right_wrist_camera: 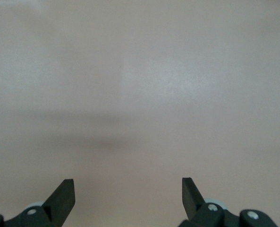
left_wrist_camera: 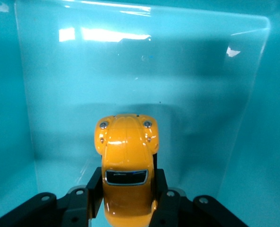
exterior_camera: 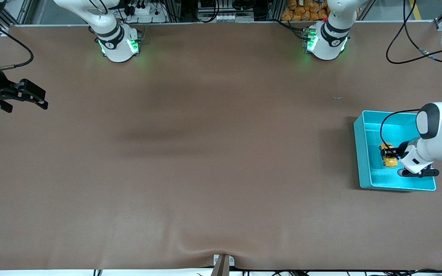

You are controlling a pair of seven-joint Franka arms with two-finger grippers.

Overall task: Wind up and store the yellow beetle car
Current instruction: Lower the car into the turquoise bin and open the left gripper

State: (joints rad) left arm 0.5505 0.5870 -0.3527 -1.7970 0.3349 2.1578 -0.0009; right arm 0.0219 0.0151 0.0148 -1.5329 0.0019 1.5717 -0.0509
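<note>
My left hand [exterior_camera: 390, 154] pinches the yellow beetle car [exterior_camera: 388, 156] by its flanks, down inside the cyan bin [exterior_camera: 361, 153]. The car looks light, rigid and glossy, so it may slip. My right hand [exterior_camera: 33, 94] waits, fingers spread, over the bench [exterior_camera: 205, 153].

Robotics lab, brown-covered table [exterior_camera: 205, 153], bolted arm bases, cables, aluminium framing

White rounded arm links with black joint bands, green-lit bases, looping black cables, black two-finger grippers.
</note>
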